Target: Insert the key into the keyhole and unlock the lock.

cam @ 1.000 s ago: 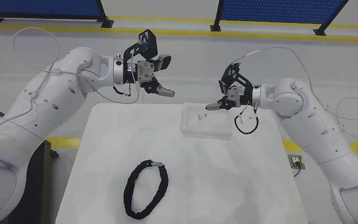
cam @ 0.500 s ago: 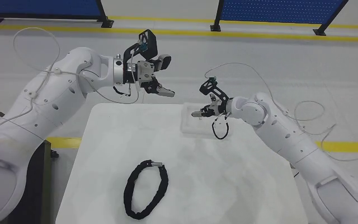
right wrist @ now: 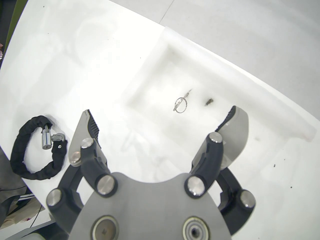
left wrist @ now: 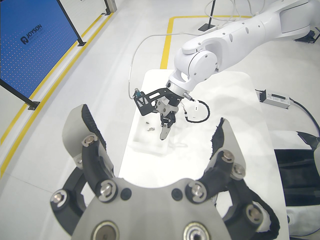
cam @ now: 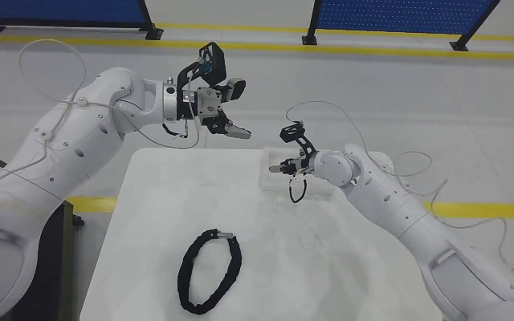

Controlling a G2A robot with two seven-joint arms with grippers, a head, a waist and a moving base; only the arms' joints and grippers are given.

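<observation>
The key (right wrist: 181,102) lies on a thin wire ring in a shallow white tray (right wrist: 170,38) at the table's far side; it also shows as a small key (left wrist: 150,129) from the left wrist. My right gripper (cam: 278,168) hovers open just above the tray (cam: 269,183), with the key a little ahead of its fingertips (right wrist: 87,119). The black chain lock (cam: 210,271) lies looped at the near left, its silver padlock (right wrist: 46,138) joining the ends. My left gripper (cam: 238,132) hangs open and empty above the table's far left edge.
A small dark speck (right wrist: 208,101) sits in the tray beside the key. The white table (cam: 161,209) is bare between tray and chain. Blue barrier panels (left wrist: 30,41) and yellow floor lines lie beyond the table.
The right arm has swung in from the right, bringing its gripper lower and over the tray. The left arm, the chain and the key have stayed put.
</observation>
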